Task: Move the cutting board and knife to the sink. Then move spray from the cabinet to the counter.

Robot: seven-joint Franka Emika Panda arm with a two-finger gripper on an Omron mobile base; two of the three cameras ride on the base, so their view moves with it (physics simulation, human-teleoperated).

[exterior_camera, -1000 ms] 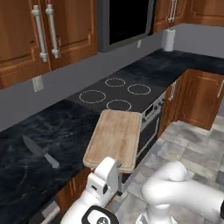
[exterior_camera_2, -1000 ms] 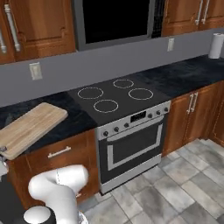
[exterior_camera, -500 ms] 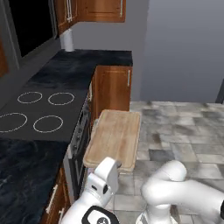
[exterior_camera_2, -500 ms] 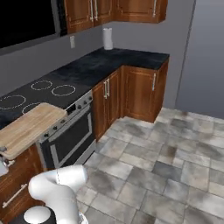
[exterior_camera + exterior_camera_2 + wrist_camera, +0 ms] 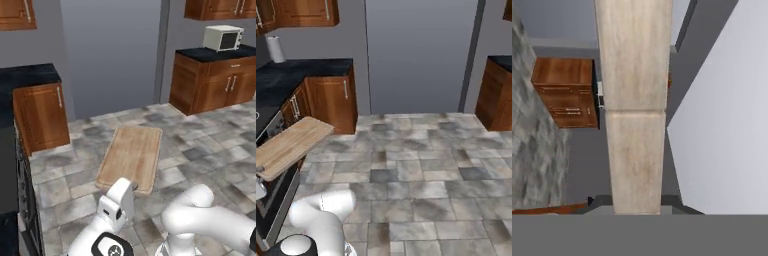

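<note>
The cutting board (image 5: 131, 157) is a light-tan wooden slab held level in the air over the tiled floor. My gripper (image 5: 131, 186) is shut on its near short edge. In the right base view the cutting board (image 5: 291, 145) juts out from the left edge, with the gripper (image 5: 259, 171) at its lower end. In the hand view the cutting board (image 5: 634, 100) runs straight up from between the fingertips. The black counter (image 5: 27, 75) lies at the left, and the same counter (image 5: 298, 70) shows in the right base view. The knife, the sink and the spray are out of view.
A stove front (image 5: 273, 150) stands close on the left. A paper towel roll (image 5: 276, 49) sits on the counter. A white microwave (image 5: 223, 37) tops a far counter on the right. Wall cabinets (image 5: 15, 12) hang up high. Grey floor tiles (image 5: 421, 165) stretch ahead to a grey wall.
The whole picture has swung from the stove and counter to the open floor and far wall, so the base has turned. The board stays in the gripper.
</note>
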